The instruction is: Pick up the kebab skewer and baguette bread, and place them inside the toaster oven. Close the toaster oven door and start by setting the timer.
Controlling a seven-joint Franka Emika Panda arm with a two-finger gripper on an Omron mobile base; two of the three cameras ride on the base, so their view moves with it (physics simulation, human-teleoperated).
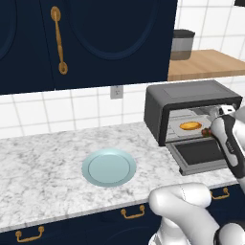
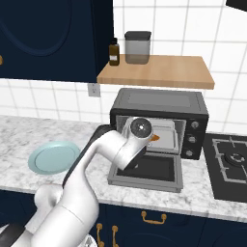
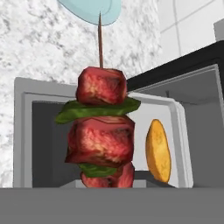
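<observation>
The dark grey toaster oven [image 1: 191,95] stands on the counter with its door [image 1: 201,155] dropped flat in front. The golden baguette bread [image 1: 190,126] lies on the pale tray inside. My gripper [image 1: 213,128] is at the oven's mouth, shut on the kebab skewer [image 1: 206,132]. In the hand view the kebab skewer [image 3: 101,140] hangs close to the camera with its red meat chunks and green pieces, stick end pointing away. It is above the open door [image 3: 24,135], with the baguette bread [image 3: 158,151] beside it on the tray. My fingertips are hidden behind the meat.
A pale blue plate [image 1: 109,167] lies on the marble counter left of the oven. A gas hob [image 2: 231,164] adjoins the oven's right side. Above the oven, a wooden shelf [image 2: 193,72] carries a grey canister [image 2: 137,47] and a brown bottle [image 2: 114,52].
</observation>
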